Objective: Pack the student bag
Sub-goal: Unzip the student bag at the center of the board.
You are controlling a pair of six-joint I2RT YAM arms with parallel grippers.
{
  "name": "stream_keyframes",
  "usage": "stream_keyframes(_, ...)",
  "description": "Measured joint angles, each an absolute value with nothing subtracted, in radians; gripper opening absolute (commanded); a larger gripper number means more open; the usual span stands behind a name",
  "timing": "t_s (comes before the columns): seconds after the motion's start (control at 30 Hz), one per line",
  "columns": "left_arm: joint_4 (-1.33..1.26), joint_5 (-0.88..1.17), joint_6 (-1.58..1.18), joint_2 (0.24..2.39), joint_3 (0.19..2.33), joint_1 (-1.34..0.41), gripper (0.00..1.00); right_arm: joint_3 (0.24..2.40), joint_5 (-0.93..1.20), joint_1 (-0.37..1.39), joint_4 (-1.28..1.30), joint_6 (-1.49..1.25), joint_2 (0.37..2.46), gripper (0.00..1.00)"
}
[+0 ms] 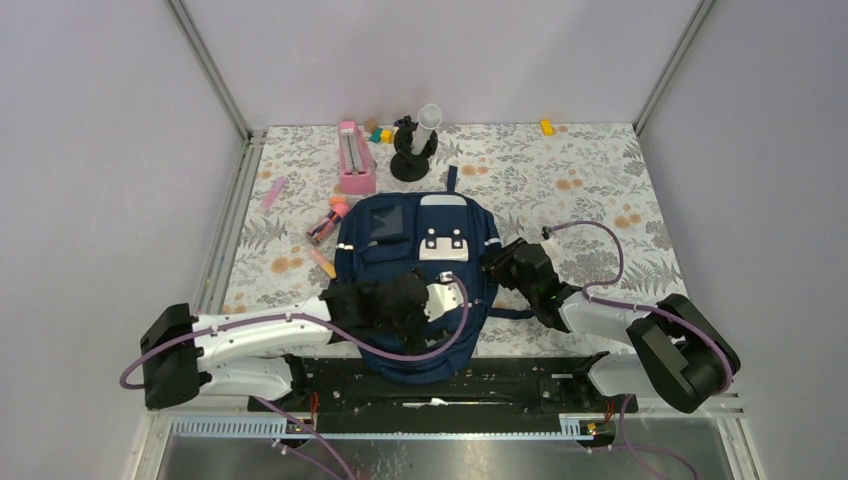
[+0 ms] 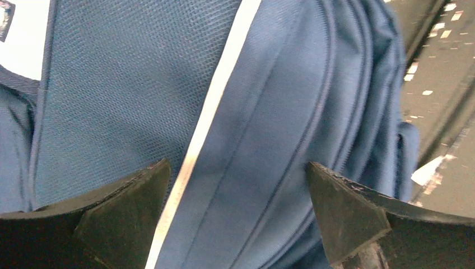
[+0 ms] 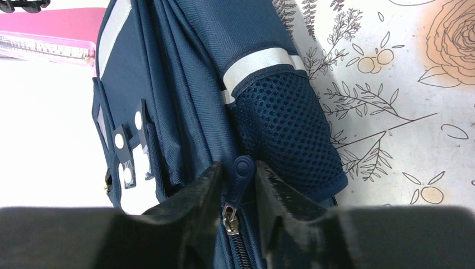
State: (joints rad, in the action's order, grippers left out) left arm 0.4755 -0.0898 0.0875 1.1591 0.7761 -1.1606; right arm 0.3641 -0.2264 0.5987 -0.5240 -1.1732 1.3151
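Observation:
The student bag, navy blue with white-grey front patches, lies flat at the table's near middle. My left gripper hovers over its lower front. In the left wrist view it is open, its jaws wide apart just above the blue fabric and the thin light stripe. My right gripper is at the bag's right side. In the right wrist view it is slightly open around the blue zipper pull, next to the mesh side pocket. The zipper below the pull looks closed.
A pink case and a black stand with a white cup sit behind the bag. Markers and a pink-orange pen lie left of it. Small coloured blocks and a yellow block lie at the back edge.

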Motion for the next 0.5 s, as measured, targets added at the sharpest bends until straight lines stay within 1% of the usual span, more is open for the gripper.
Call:
stream_keyframes(0.03, 0.473, -0.110, 0.091, 1.172, 0.776, -1.168, 0.98, 0.364, -0.226, 0.599, -0.527, -1.172, 1.318, 0.45)
stream_keyframes(0.1, 0.465, -0.163, 0.097, 1.201, 0.776, -1.179, 0.94, 0.363, -0.227, 0.598, -0.532, -1.170, 1.326, 0.48)
stream_keyframes(0.13, 0.461, -0.186, 0.097, 1.213, 0.776, -1.184, 0.90, 0.361, -0.228, 0.598, -0.536, -1.167, 1.331, 0.48)
stream_keyframes(0.23, 0.456, -0.237, 0.093, 1.237, 0.779, -1.201, 0.74, 0.355, -0.228, 0.598, -0.553, -1.163, 1.339, 0.47)
stream_keyframes(0.3, 0.458, -0.252, 0.085, 1.247, 0.783, -1.210, 0.62, 0.355, -0.229, 0.598, -0.566, -1.158, 1.345, 0.42)
stream_keyframes(0.43, 0.462, -0.271, 0.077, 1.252, 0.786, -1.216, 0.44, 0.355, -0.235, 0.598, -0.588, -1.149, 1.350, 0.33)
stream_keyframes(0.5, 0.468, -0.280, 0.078, 1.252, 0.786, -1.216, 0.36, 0.355, -0.237, 0.594, -0.596, -1.149, 1.352, 0.24)
